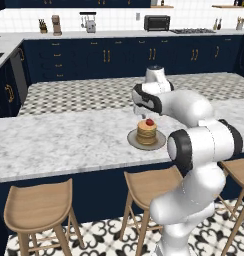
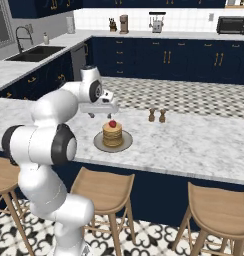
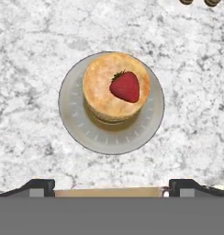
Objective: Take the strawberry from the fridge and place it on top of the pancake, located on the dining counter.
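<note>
Hand view showing strawberry (image 3: 126, 86) resting off-centre atop pancake (image 3: 115, 86); gripper (image 3: 109, 186) hanging above, jaws spread, holding nothing. Best lifting straight up, avoiding nudging fruit.

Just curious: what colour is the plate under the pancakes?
Light grey-beige plate, clearest in the hand view.

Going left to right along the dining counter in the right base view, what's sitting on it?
Plate carrying the pancake with the strawberry on top → two small dark shakers, first then.
</note>
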Tool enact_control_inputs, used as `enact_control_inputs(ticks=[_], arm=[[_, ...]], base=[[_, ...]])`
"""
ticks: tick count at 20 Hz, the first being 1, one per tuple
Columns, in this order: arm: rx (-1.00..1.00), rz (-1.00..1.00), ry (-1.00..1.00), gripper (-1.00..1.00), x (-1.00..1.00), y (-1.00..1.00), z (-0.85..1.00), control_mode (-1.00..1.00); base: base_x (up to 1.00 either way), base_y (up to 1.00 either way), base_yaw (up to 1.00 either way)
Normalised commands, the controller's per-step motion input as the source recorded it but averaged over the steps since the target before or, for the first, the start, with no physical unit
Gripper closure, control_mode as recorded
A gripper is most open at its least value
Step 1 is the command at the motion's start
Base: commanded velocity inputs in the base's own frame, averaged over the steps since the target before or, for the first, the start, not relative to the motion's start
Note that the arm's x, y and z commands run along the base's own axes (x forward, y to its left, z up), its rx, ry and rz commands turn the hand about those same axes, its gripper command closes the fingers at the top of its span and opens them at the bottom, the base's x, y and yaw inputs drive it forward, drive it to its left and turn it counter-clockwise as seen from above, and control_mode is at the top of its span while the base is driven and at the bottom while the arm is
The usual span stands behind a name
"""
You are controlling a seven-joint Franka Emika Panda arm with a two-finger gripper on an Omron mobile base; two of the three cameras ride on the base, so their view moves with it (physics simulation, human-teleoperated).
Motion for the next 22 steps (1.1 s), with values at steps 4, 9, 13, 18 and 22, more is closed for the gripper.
enact_control_inputs(ticks=[4,9,13,18,22], arm=[[0.0,0.0,0.0,-1.0,-1.0,0.69,0.01,-1.0],[0.0,0.0,0.0,-1.0,-1.0,0.71,0.0,-1.0],[0.0,0.0,0.0,-1.0,-1.0,0.33,0.0,-1.0],[-0.01,0.03,0.08,-1.0,-0.86,0.21,-0.15,-1.0],[-0.01,0.05,0.11,-1.0,-0.2,0.04,-0.34,-1.0]], base=[[0.0,0.0,0.0],[0.0,0.0,0.0],[0.0,0.0,0.0],[0.0,0.0,0.0],[0.0,0.0,0.0]])
